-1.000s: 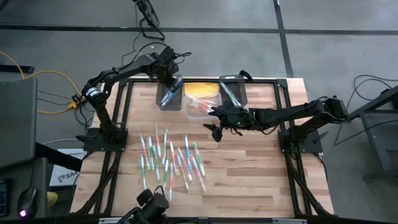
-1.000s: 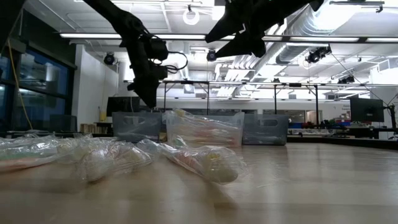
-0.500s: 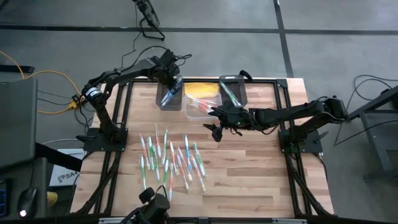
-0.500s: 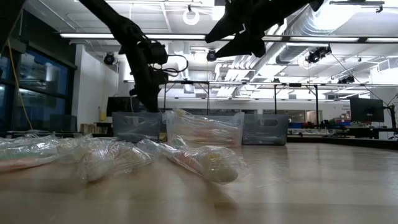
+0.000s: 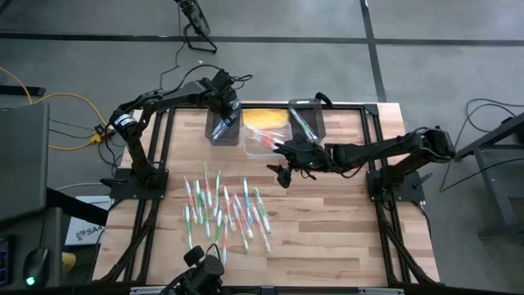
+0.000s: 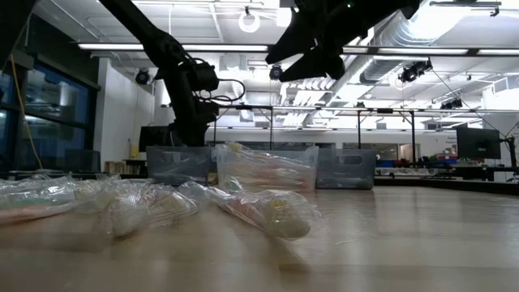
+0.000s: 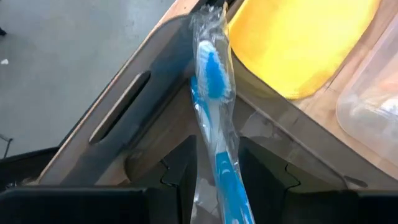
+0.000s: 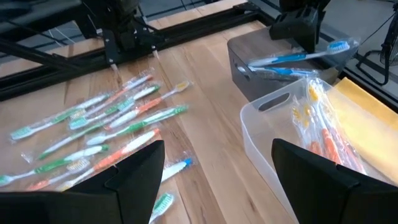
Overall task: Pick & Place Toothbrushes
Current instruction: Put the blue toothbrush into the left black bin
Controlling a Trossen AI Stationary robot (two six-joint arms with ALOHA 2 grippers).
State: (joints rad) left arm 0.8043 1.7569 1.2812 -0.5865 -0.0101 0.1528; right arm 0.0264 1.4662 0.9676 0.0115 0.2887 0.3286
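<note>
The left end effector (image 7: 214,177) grasps a wrapped blue toothbrush (image 7: 213,81) over the dark bin (image 5: 223,127) — poised to drop it — while the right end effector (image 8: 214,171), released, hovers beyond the loose toothbrushes (image 5: 225,209).

Likely a lab, exposed ceiling ducts (image 6: 438,32), monitor (image 6: 474,143), concrete floor (image 5: 458,49)

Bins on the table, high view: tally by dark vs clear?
Dark bins: 2
Clear bins: 1
Total: 3
</note>
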